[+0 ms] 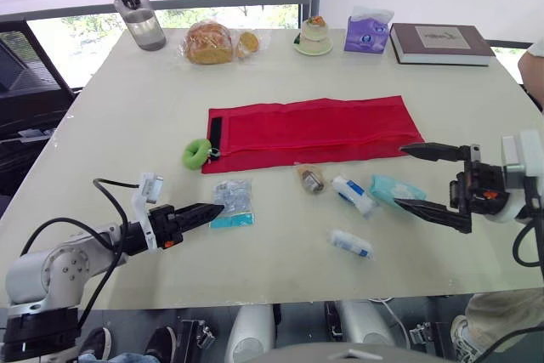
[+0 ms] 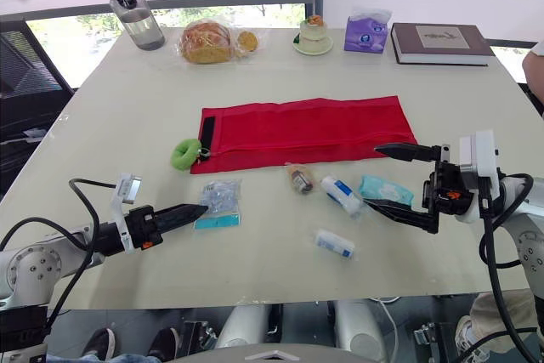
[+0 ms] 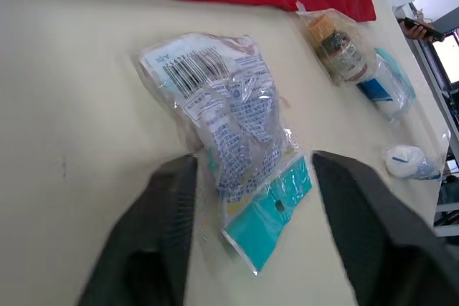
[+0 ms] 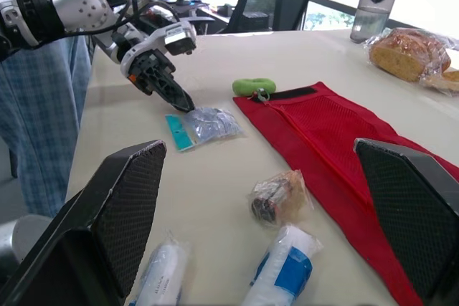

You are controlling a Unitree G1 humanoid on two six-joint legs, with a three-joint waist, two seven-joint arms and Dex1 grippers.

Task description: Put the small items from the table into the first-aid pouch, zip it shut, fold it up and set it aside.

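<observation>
Red pouch (image 1: 314, 129) lies flat in the middle of the table (image 1: 127, 125), small items loose along its near edge; left hand (image 1: 212, 209), fingers parted, straddles the clear packet (image 1: 232, 201), evidently for pickup, while right hand (image 1: 401, 176) hovers wide open just beside the teal pack (image 1: 393, 186).

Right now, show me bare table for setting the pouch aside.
Widest: the left stretch between the water bottle and the green ring. Also the strip between the red pouch and the bread. Crowded: the packets in front of the pouch.
</observation>
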